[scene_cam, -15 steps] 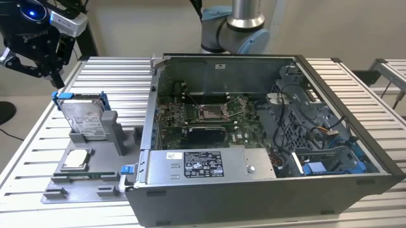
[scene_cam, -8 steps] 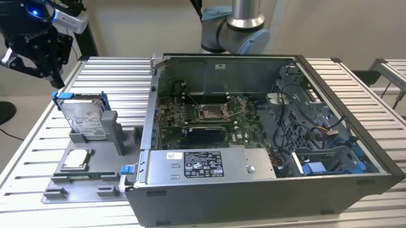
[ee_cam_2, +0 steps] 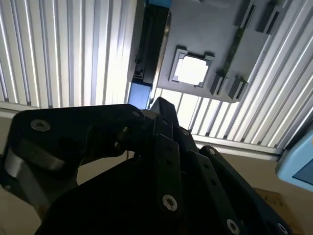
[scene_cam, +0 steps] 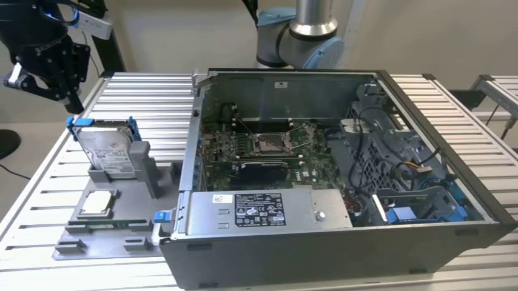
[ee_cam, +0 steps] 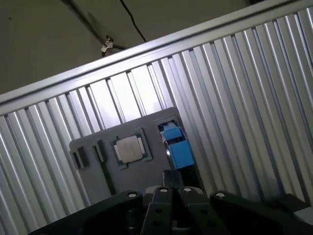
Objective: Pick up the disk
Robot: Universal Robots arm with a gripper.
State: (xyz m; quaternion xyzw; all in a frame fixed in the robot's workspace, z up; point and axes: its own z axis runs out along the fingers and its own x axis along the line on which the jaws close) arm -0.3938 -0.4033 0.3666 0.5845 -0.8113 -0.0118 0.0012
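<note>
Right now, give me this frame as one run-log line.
stage: pre-grasp | gripper: above disk, apart | disk: upright in grey holder | chip: flat beside it

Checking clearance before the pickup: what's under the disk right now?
The disk stands on edge in a grey slotted stand on the grey tray. Its bottom edge is sunk in the slot, so what touches it there is hidden.

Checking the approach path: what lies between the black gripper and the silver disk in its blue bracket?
Nothing; in the exterior view, the stretch from black gripper to blue-framed silver disk is bare.
</note>
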